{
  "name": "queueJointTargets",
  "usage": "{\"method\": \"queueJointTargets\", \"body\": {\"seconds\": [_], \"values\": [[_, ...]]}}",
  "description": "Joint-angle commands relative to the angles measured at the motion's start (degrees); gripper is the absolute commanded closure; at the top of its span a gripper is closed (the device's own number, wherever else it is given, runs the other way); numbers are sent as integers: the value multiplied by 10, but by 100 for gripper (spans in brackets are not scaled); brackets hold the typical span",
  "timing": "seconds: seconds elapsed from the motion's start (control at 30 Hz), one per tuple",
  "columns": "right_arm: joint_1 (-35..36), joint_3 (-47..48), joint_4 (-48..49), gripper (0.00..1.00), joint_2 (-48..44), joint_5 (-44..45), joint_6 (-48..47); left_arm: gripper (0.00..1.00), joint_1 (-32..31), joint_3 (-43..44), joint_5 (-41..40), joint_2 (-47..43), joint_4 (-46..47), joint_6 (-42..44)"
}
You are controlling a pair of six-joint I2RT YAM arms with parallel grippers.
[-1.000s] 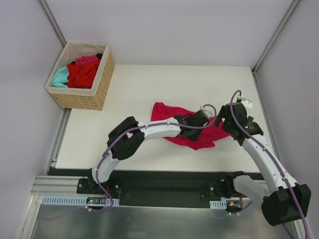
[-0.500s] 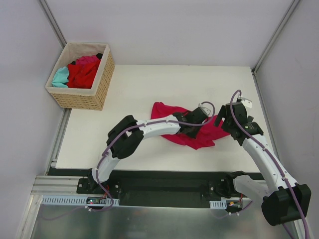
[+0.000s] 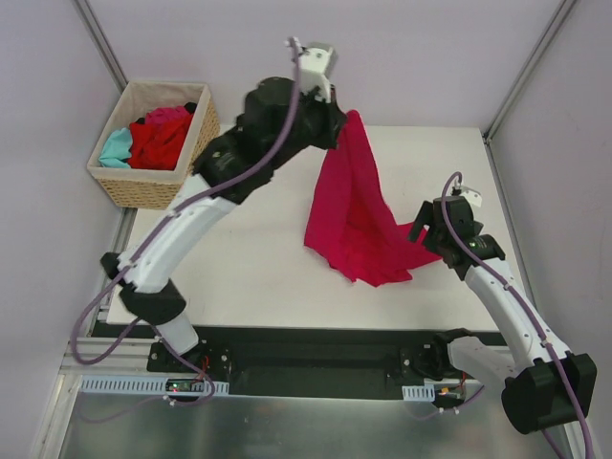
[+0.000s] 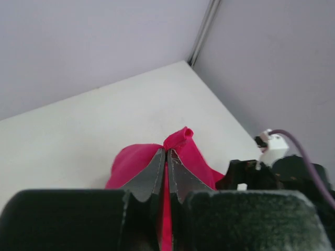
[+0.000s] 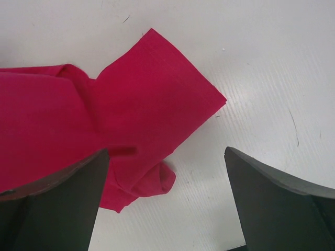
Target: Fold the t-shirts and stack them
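The left tool (image 4: 167, 152) is pinched tight on a thin fold of the magenta-pink t-shirt (image 3: 359, 206) and holds it high above the white tabletop (image 3: 239, 239). The soft cloth hangs down in long folds, like a pointy tent. Its wide bottom part lies crumpled on the tabletop. A small rolled bit of cloth pokes out past the dark, jagged fingertips (image 4: 156, 168).

The right tool (image 5: 163, 157) is spread wide and has nothing in it. It sits low over a flat flap of the shirt that has straight edges and a sharp corner. The tabletop there looks smooth, with very fine lines.

At the far left corner stands a square wicker basket (image 3: 196, 158), tan and woven, with a pale lining. A red t-shirt (image 3: 158, 143), a teal t-shirt (image 3: 117, 146) and a pink t-shirt (image 3: 170, 115) are bunched up inside it.
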Motion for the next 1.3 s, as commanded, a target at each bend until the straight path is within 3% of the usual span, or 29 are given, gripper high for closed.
{"method": "queueJointTargets", "body": {"seconds": [0.0, 0.2, 0.57, 0.83, 0.93, 1.27], "values": [[-1, -12, 23, 3, -11, -26, 2, 100, -5, -9, -34, -79, -42, 30], [14, -16, 38, 3, -7, -31, 2, 100, -5, -40, -42, -129, -42, 33], [70, 6, 20, 3, -51, -51, -11, 100, -5, -7, -46, -120, -52, 54], [204, -6, 15, 3, -39, -68, 12, 100, -5, -4, -65, -110, -54, 62], [257, 4, 27, 2, -8, -96, 9, 100, -5, -4, -78, -105, -56, 66], [474, 58, -9, 2, 95, -60, 14, 100, 6, -21, -90, -98, -59, 59]]}}
